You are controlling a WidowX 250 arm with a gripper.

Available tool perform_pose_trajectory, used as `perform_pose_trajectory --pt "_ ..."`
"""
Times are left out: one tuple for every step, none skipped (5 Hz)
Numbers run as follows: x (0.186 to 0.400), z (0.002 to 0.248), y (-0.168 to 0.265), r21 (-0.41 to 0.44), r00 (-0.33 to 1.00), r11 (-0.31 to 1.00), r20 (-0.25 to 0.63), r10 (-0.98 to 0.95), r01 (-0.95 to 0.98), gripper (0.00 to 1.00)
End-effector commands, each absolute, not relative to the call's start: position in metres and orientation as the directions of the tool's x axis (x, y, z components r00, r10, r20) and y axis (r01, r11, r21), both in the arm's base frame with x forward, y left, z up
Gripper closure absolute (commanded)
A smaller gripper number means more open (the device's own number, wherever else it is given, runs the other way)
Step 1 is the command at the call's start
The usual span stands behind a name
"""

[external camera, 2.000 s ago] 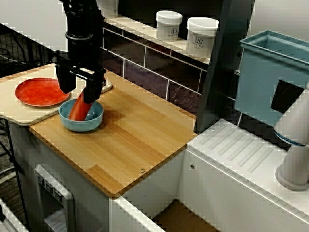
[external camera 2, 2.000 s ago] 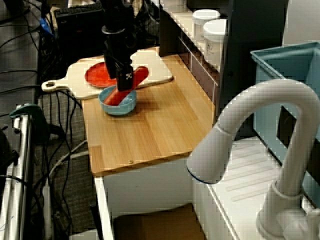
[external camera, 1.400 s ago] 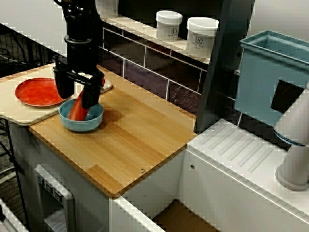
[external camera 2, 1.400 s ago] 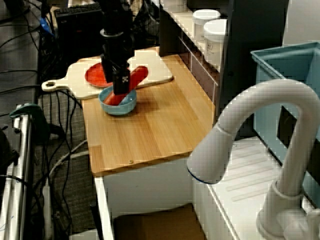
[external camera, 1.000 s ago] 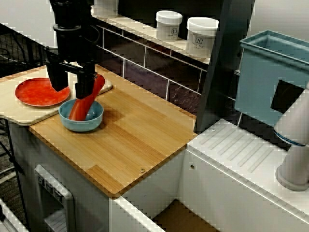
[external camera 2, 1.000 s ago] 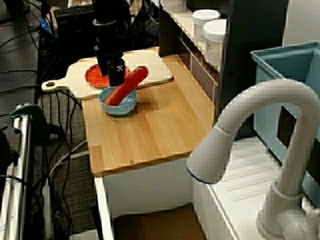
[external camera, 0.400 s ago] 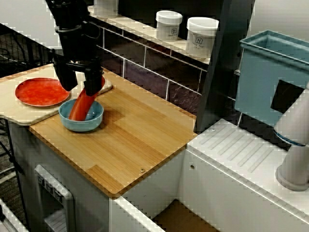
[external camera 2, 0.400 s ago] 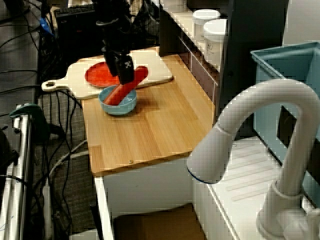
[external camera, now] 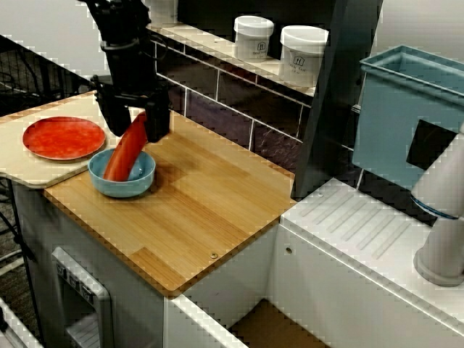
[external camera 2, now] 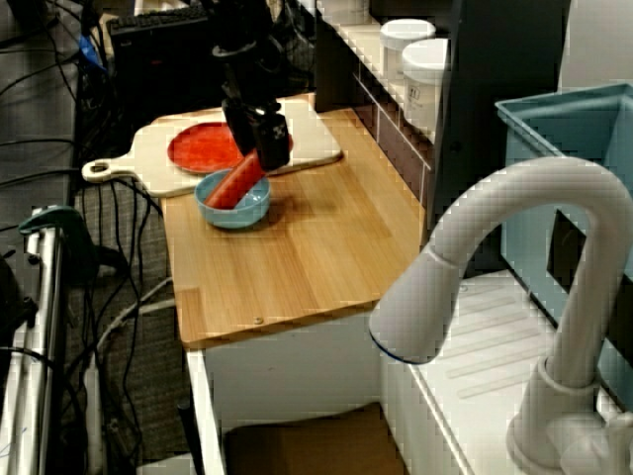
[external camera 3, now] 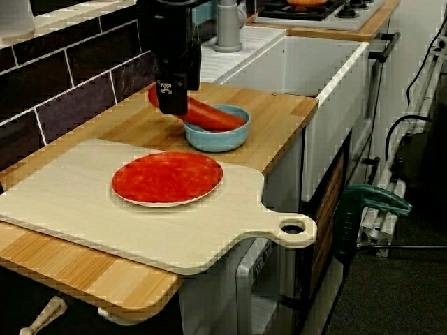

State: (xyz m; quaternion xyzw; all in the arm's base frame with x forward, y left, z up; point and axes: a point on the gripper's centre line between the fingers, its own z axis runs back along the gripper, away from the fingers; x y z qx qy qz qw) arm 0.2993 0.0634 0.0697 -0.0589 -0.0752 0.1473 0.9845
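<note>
We find no text we can read outright. The first white jar (external camera: 254, 38) and second white jar (external camera: 303, 47) each carry a dark printed label, too small to decipher. On the gripper (external camera: 135, 123) we note one finger (external camera 3: 170, 91) bearing a small white emblem, unreadable.

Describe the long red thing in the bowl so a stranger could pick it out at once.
On the wooden counter, beside the pale cutting board, sits a blue bowl. The long red thing leans in it, its upper end poking over the rim. Unlike the flat red plate nearby, it is a slanted rod.
</note>
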Motion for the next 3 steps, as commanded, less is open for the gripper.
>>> perform_pose_trajectory --pt "0.313 0.065 0.062 -0.112 0.934 0.948 0.172 0.314 -0.298 1.00" --pt "0.310 0.066 0.064 -0.114 0.941 0.950 0.146 0.305 -0.291 1.00" --pt "0.305 0.083 0.068 -0.135 0.947 0.952 0.135 0.292 -0.274 1.00"
